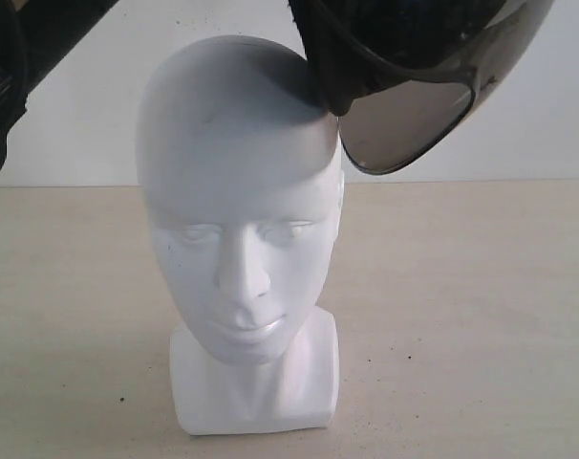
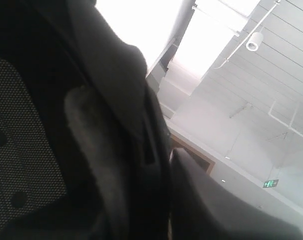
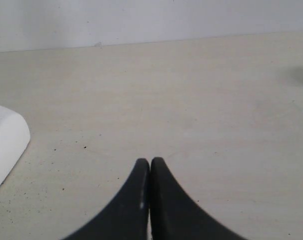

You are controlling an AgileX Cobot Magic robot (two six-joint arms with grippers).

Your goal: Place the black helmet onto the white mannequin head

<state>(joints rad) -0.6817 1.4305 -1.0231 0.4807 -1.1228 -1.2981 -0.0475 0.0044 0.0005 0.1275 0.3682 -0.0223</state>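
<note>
Exterior view: the black helmet point(image 1: 395, 38) hangs tilted above and right of the white mannequin head point(image 1: 242, 220), rim at the crown, not yet seated. The right gripper point(image 3: 150, 167) is closed, empty, over the table point(image 3: 216, 100); the left gripper's hold cannot be told.

right jaws: black, smooth, curved, tapering | left arm point(image 1: 1, 86): apparently black

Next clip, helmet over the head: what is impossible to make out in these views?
Black helmet shell and whatever holds it: exterior view, cut off by the top edge.
Left gripper, fingers open or shut: left wrist view, dark helmet lining crowds the lens.
White mannequin head: right wrist view catches only a base corner at the edge.
</note>
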